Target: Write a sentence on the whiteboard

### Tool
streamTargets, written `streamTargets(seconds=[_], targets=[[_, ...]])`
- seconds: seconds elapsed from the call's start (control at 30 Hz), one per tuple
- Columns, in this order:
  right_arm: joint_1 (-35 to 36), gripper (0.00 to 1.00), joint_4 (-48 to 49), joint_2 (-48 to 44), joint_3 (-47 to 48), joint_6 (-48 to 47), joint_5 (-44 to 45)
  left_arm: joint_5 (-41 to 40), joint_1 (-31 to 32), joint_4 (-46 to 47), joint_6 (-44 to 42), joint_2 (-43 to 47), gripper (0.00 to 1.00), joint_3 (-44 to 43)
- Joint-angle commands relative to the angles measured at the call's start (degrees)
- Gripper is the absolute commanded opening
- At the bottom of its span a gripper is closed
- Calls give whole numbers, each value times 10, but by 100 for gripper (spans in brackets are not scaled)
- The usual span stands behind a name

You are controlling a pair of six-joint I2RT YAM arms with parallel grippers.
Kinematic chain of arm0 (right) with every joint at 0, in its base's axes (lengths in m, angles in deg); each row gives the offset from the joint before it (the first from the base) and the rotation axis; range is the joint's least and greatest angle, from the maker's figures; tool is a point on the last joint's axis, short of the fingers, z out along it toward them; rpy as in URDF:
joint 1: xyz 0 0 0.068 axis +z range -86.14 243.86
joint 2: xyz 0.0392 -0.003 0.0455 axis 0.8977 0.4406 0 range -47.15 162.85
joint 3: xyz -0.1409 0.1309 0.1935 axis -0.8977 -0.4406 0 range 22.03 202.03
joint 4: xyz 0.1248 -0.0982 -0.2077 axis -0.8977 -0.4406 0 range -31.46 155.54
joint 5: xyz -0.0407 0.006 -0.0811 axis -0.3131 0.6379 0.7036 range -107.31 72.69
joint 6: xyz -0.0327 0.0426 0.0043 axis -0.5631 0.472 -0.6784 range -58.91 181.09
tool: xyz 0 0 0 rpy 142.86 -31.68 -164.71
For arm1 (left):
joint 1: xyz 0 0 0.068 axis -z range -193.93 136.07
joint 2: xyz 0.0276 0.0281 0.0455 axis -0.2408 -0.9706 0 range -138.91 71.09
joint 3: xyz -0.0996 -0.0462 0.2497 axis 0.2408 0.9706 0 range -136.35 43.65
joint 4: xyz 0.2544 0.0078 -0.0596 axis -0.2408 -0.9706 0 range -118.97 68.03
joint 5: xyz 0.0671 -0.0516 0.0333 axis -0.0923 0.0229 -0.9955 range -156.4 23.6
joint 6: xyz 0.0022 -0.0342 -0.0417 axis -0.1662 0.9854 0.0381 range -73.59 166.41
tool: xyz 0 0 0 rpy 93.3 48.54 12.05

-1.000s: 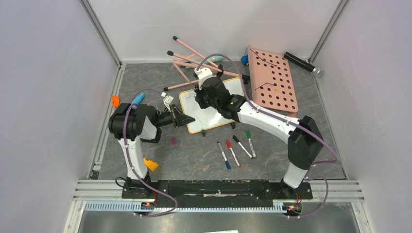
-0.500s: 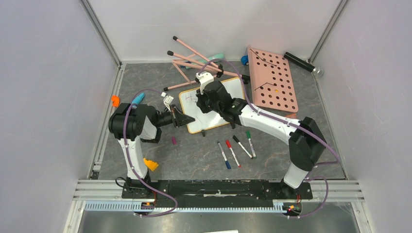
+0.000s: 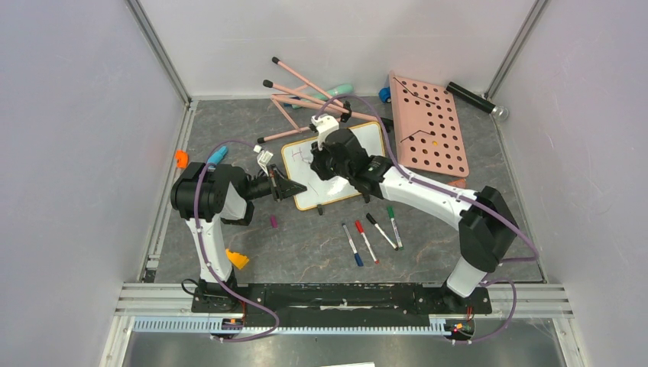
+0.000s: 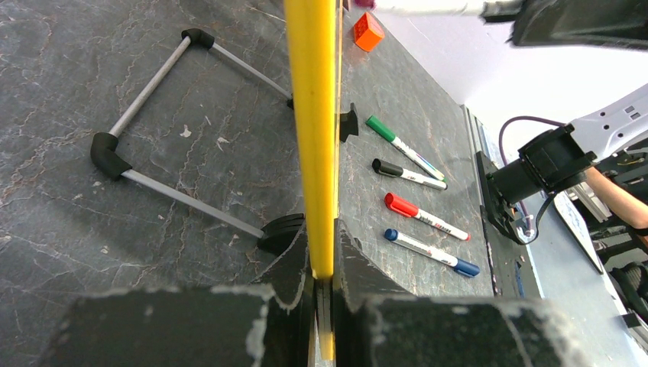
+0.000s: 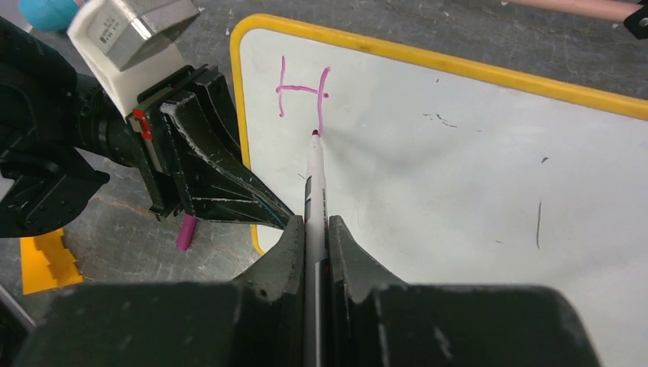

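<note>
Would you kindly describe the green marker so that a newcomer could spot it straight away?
Find the whiteboard in the middle of the table. On its near side lies a row of pens: blue marker, red marker, black marker. The green marker ends that row on the right, and alone has a green cap.

Far of white yellow-rimmed whiteboard (image 3: 328, 195): pink rods (image 3: 302, 82) crowd; R: pink holed board (image 3: 428, 126); near: four coloured markers (image 3: 365, 241), bare grey tabletop (image 3: 306, 241) L of them.

Whiteboard (image 5: 458, 176) glossy, smooth. Tabletop (image 4: 69, 115) matt grey stone-look. Right gripper (image 5: 313, 227) fingers matt black plastic.
</note>
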State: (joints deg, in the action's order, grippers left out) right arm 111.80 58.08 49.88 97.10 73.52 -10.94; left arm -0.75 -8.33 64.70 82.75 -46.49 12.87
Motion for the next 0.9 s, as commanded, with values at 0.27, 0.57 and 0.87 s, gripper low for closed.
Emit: streamTargets(seconds=[0.27, 0.57, 0.87], targets=[[-4, 0, 25, -70, -10, -16, 42, -19, 2, 25, -101, -16, 8, 6], [-6, 0, 22, -53, -5, -18, 41, -19, 2, 25, -102, -16, 8, 7], [-6, 0, 15, -29, 20, -18, 34, -20, 2, 25, -101, -16, 8, 7]])
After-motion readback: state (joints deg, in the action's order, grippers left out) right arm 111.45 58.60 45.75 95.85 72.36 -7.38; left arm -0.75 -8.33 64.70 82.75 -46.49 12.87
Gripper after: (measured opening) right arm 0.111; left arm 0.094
